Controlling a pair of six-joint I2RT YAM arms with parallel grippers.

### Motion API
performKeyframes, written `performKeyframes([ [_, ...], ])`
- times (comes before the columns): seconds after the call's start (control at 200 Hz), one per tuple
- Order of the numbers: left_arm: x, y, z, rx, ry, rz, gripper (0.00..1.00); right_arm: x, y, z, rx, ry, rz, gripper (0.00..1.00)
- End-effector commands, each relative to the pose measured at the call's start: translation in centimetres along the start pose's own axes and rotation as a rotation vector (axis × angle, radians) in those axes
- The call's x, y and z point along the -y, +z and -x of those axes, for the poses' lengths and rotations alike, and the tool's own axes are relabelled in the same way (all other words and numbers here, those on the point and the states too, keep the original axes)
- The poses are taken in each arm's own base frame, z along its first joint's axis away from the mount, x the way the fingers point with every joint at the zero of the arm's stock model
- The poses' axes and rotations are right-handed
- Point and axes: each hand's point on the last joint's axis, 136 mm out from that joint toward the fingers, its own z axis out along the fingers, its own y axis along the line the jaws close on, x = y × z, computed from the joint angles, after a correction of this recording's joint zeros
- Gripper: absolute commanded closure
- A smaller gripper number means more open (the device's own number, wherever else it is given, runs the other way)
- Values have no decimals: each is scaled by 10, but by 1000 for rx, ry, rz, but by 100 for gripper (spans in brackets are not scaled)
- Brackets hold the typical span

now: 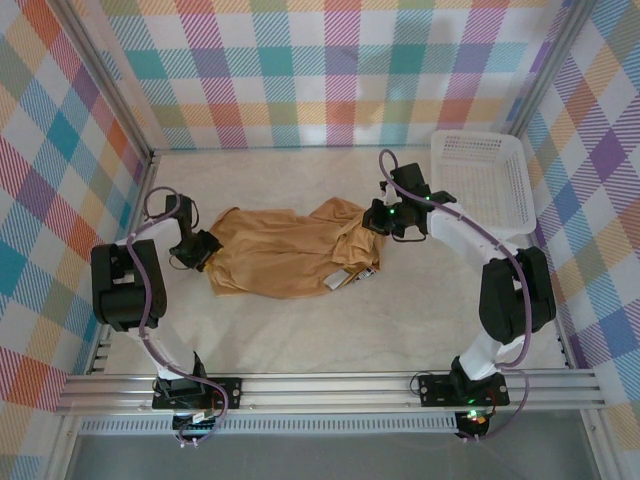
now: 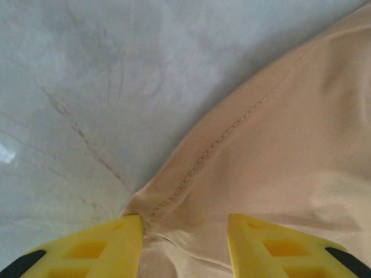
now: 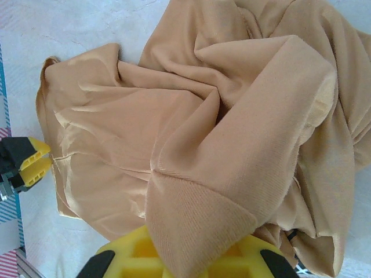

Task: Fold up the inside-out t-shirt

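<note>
1. Step in hand (judged): spreading the t-shirt (image 1: 275, 255) out flat, prior to any fold. No fold has been made yet. The cloth is flatter at its L end, heaped and twisted at its R end.
2. L gripper (image 2: 184, 225): fingers are parted and nothing is pinched. A stitched hem corner lies flat on the table (image 1: 300, 330) btwn them. Its tip is just beside the finger on the left of the wrist view, and the rest of the cloth runs toward the other finger.
3. R gripper (image 3: 191, 258): clenched on the t-shirt. A ribbed band (collar or cuff, cannot be told which) is clamped btwn the yellow fingers. From there the cloth rises in a thick ridge over the heap.
4. Position: the t-shirt lies mid-table btwn the two grippers, w/ its L edge at the L gripper and its R end caught by the R gripper. A white label (image 1: 335, 281) shows at the near edge, R of centre. The basket (image 1: 480, 180) stands apart at the far R, untouched by cloth.
5. Next move (judged): the hem corner is to be straddled and pinched by the L fingers, seam well inside the jaws. The two ends can then be drawn apart so the R-end twist is pulled flat.
6. Care needed: only the hem layer should be caught, and the pull kept gentle so the ribbed band is not slipped.
</note>
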Motion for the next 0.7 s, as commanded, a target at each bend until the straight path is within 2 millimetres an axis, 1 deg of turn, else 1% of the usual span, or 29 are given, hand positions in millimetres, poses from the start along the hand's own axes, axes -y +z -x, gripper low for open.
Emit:
performKeyframes([
  [0.0,-18,14,-1,-9,-12,117,56,-7,-1,0,-7,3,19,100],
  [0.02,-20,16,-1,-9,-9,133,58,-7,-1,0,-6,3,19,100],
  [0.135,-21,20,-1,-9,6,167,77,-8,0,0,-9,6,24,100],
  [0.23,-19,22,-2,-19,15,174,100,-8,0,0,-11,9,26,100],
  [0.29,-16,18,-2,-17,18,168,100,-10,-1,2,-7,7,27,100],
  [0.38,-6,0,3,12,24,140,100,-13,-5,8,11,-1,24,100],
  [0.445,9,-24,12,49,35,97,100,-20,-12,15,28,-7,30,100],
  [0.515,30,-59,22,99,52,38,100,-35,-26,28,65,-27,51,100],
  [0.58,52,-100,34,166,74,-24,100,-52,-44,43,114,-53,76,100],
  [0.7,84,-178,49,298,107,-139,100,-87,-91,71,226,-99,129,100],
])
